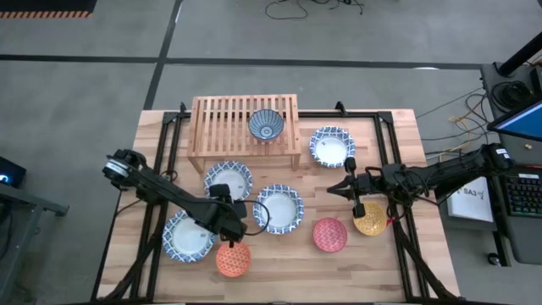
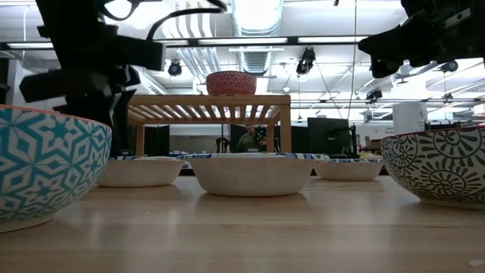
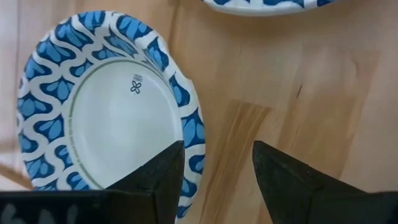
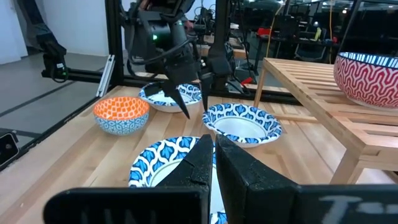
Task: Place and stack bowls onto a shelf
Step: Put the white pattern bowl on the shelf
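Observation:
The light-wood slatted shelf (image 1: 229, 123) stands at the table's far edge. On it sits a small bowl (image 1: 266, 125), red-patterned outside (image 4: 367, 78). Several wide blue-patterned bowls rest on the table (image 1: 332, 146) (image 1: 228, 180) (image 1: 278, 208) (image 1: 188, 236). Near the front are small orange (image 1: 233, 259), red (image 1: 329, 235) and yellow (image 1: 370, 219) bowls. My left gripper (image 3: 214, 168) is open, pointing down over the front rim of the back-left wide bowl; whether it touches, I cannot tell. My right gripper (image 4: 214, 155) is shut and holds nothing, above the table beside the yellow bowl.
Black frame rails (image 1: 174, 148) run along the table's left and right sides. The bowls lie close together in the middle and at the front. Bare wood shows between the shelf and the far-right wide bowl (image 1: 306, 165), and most of the shelf's slats (image 1: 220, 119) carry nothing.

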`<state>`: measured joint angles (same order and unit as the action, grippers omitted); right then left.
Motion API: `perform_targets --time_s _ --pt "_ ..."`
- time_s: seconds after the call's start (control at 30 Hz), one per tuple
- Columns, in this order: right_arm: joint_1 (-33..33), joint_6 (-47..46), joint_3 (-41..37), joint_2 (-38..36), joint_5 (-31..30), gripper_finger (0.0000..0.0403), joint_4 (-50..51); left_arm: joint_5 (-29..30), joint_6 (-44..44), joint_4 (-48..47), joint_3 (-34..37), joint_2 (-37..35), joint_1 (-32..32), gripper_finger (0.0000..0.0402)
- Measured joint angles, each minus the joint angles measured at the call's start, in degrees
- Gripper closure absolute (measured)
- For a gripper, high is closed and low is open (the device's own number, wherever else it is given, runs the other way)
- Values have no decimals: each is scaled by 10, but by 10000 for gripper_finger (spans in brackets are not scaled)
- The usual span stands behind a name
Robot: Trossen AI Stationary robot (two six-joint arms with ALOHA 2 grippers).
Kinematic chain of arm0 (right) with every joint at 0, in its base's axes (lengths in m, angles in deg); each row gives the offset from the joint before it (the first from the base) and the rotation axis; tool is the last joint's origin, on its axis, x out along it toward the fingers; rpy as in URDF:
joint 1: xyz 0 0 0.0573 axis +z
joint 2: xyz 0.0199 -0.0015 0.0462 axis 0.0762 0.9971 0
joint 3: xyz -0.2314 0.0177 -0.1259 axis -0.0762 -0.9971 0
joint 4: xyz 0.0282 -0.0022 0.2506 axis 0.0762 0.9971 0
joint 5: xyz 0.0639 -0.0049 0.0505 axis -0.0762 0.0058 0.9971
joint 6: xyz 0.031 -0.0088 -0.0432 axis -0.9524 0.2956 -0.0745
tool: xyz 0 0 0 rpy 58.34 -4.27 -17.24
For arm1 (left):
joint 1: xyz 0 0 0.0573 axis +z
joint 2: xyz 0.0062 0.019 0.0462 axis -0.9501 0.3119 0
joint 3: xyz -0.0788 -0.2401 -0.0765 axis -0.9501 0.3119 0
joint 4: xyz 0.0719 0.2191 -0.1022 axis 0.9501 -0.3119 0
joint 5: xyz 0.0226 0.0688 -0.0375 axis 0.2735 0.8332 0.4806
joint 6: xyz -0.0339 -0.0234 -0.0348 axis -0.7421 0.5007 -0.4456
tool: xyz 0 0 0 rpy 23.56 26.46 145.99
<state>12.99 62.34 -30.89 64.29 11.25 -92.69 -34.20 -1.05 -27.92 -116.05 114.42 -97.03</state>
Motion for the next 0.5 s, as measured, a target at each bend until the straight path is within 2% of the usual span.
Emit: perform_targets --time_s 0.2,0.5 --pt "0 -7 0 0 0 394 0 35 -2 11 8 18 4 244" --pt "0 -15 0 0 0 394 -1 38 -2 16 8 65 6 260"
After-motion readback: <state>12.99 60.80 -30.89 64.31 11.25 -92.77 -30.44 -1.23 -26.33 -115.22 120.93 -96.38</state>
